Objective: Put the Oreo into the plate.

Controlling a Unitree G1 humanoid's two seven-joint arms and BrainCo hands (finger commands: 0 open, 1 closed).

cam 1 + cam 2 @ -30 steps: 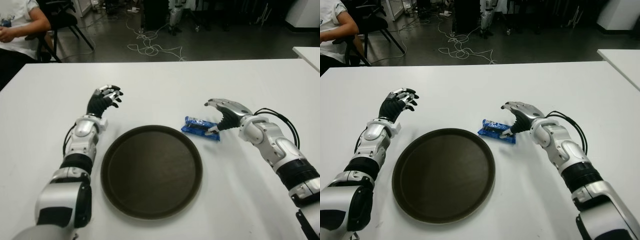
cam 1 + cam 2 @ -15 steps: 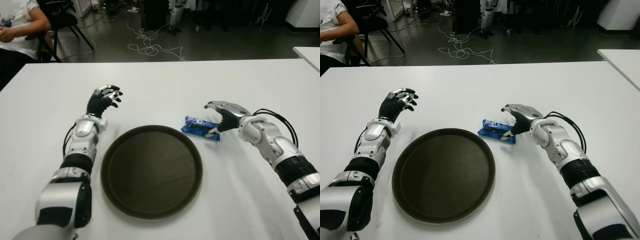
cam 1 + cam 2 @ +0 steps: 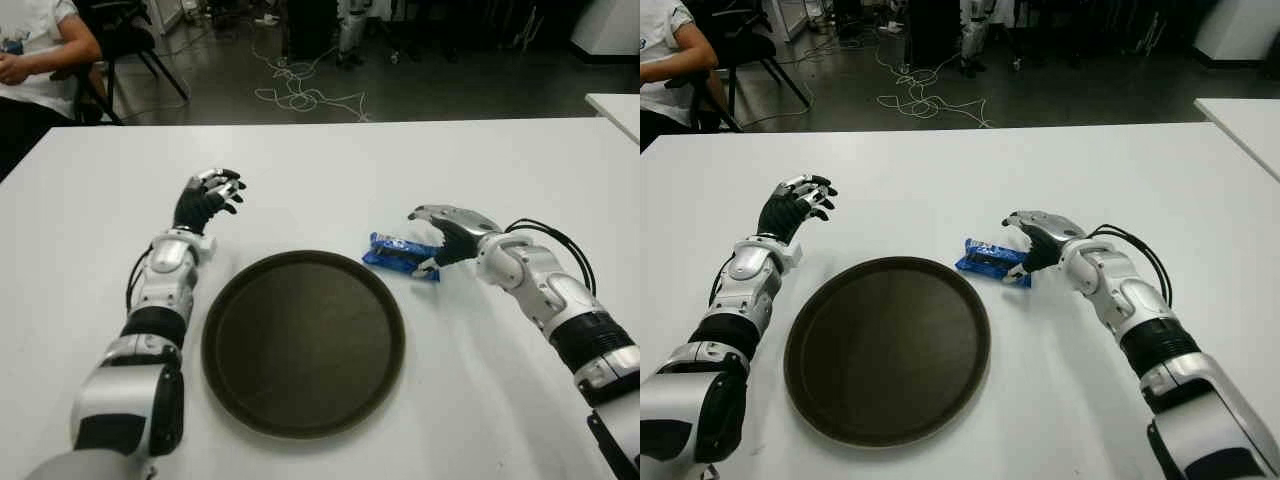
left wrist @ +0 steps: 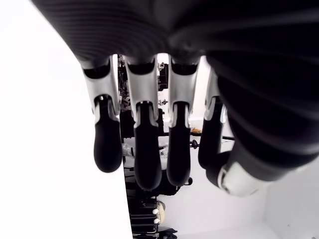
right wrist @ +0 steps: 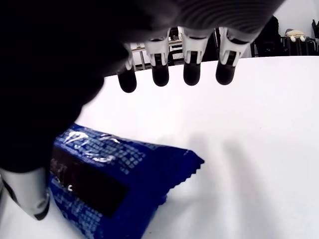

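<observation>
The Oreo (image 3: 398,254) is a blue packet lying flat on the white table (image 3: 330,180), just off the upper right rim of the plate. The plate (image 3: 300,345) is a round dark brown tray with nothing on it. My right hand (image 3: 422,240) hovers at the packet's right end. Its fingers (image 5: 192,69) are stretched out above the Oreo (image 5: 104,184) and its thumb is low beside the wrapper, not closed on it. To the left of the plate, my left hand (image 3: 210,192) shows with its fingers (image 4: 144,154) loosely bent and holding nothing.
A seated person (image 3: 40,50) and a dark chair (image 3: 130,45) are beyond the table's far left corner. Cables (image 3: 300,95) lie on the floor behind the table. The corner of another white table (image 3: 615,108) shows at the right edge.
My right hand has settled slightly lower and closer around the packet's right end. The packet and the plate have not moved. My left hand has hardly shifted.
</observation>
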